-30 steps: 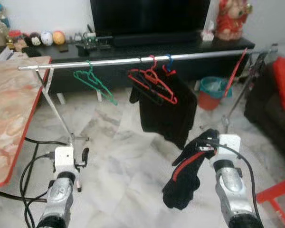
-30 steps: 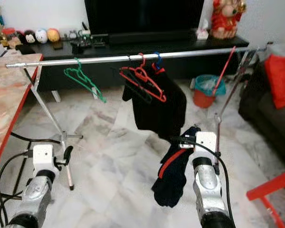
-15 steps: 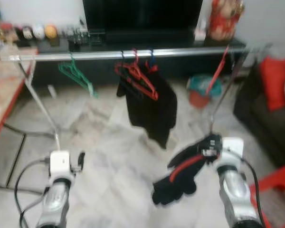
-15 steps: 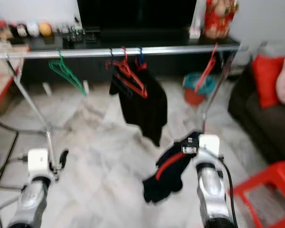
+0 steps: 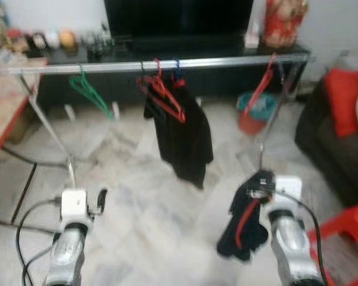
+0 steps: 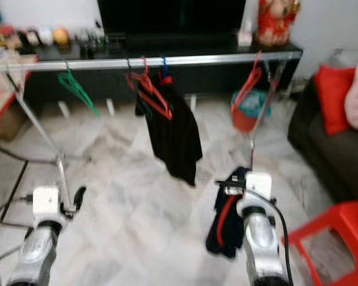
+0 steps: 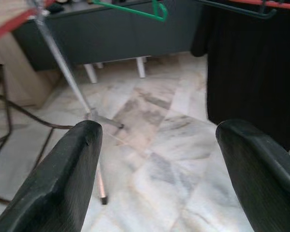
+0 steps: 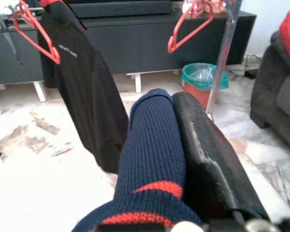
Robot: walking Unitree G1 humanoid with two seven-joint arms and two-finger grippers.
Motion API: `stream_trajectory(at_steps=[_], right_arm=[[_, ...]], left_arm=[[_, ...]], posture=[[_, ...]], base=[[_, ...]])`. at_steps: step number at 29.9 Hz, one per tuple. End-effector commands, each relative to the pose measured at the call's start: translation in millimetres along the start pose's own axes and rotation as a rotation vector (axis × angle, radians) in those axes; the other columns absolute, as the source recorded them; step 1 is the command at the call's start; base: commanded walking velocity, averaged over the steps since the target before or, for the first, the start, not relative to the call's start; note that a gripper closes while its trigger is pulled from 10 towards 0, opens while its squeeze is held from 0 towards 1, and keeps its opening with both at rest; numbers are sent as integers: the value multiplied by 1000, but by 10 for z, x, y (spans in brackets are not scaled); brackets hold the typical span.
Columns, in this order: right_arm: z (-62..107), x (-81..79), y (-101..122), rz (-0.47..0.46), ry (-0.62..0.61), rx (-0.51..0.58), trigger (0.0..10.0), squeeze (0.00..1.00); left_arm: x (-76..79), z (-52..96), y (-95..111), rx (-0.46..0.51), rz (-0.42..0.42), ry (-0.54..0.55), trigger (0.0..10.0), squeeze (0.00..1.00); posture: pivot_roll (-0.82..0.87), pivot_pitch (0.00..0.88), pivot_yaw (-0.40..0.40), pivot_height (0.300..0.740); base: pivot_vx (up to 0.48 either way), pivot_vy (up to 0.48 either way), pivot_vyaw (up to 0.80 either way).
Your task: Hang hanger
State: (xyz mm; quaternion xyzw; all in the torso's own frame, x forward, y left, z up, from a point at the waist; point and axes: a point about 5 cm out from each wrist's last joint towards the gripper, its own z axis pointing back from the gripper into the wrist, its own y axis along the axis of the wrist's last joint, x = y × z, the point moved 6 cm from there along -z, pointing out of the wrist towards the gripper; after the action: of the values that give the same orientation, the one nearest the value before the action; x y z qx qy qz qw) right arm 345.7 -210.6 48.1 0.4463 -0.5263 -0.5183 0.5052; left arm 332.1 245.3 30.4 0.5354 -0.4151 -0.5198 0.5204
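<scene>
Head views: a silver clothes rail (image 5: 227, 61) spans the room in front of a black TV cabinet (image 5: 227, 83); on it hang a green hanger (image 5: 90, 95), a red hanger (image 5: 164, 98) beside a black shirt (image 5: 182, 134), and further right another red hanger (image 5: 261, 83). Right gripper (image 5: 258, 189), low over the marble floor (image 5: 149, 196), pinches a dark knitted garment (image 5: 241, 223) with a red stripe (image 5: 244, 219), the cloth drooping below it, well short of the rail. Left gripper (image 5: 100, 199) hovers low near the rail's leg (image 5: 51, 134). Left wrist view: two black fingers (image 7: 63, 179) spread wide, nothing between them; green hanger and black shirt beyond. Right wrist view: one black finger (image 8: 208, 154) pressed against navy knit with a red stripe (image 8: 152, 188); teal bin (image 8: 200, 77) and dark sofa (image 8: 278, 96) beyond.
</scene>
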Motion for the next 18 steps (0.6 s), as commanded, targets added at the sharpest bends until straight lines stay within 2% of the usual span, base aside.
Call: stream_trajectory(at_steps=[1, 3, 12, 18], right_arm=[[-28, -28, 124, 0, 8, 44, 10000, 0], [-27, -25, 122, -1, 8, 43, 10000, 0], [-33, -59, 114, 6, 29, 34, 10000, 0], [-52, -88, 134, 5, 42, 35, 10000, 0]], left_arm=[[-55, -5, 29, 6, 2, 10, 10000, 0], [-53, -3, 30, 6, 2, 10, 10000, 0], [-8, 10, 38, 6, 16, 6, 10000, 0], [-45, -7, 68, 15, 24, 20, 10000, 0]], posture=[[46, 0, 16, 740], [45, 0, 15, 740], [47, 0, 3, 740], [44, 0, -9, 740]], base=[[0, 0, 0], [0, 0, 0], [276, 0, 0], [300, 0, 0]])
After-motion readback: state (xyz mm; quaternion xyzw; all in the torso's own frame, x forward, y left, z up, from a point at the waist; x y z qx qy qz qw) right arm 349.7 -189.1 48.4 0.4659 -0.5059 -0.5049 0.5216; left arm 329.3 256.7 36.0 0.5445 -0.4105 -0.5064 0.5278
